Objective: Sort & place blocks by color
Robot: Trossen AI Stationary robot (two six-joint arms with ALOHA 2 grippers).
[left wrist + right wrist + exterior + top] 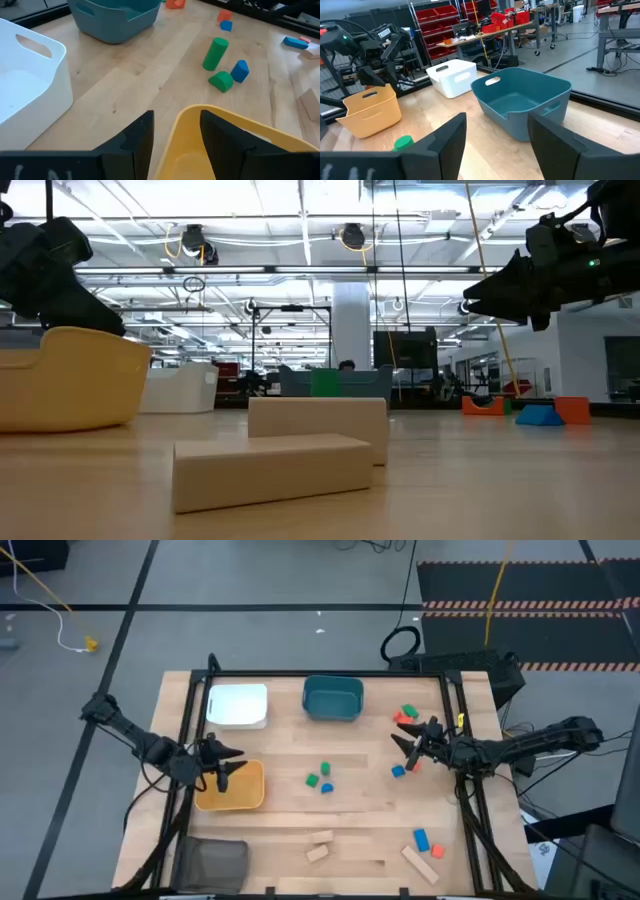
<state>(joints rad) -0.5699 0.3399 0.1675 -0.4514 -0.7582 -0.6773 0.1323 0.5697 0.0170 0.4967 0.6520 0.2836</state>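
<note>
Blocks (320,778) lie scattered mid-frame and lower right on the desk (290,825); light, rigid, slick paint, so grip flat sides. Left tool (222,768) over the yellow tray (250,795) and right tool (408,743) both gape empty

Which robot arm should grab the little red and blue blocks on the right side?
Likely the right one. Its open end effector hovers beside the small red wooden block and small blue wooden block; the left end effector is over the yellow plastic bin.
</note>
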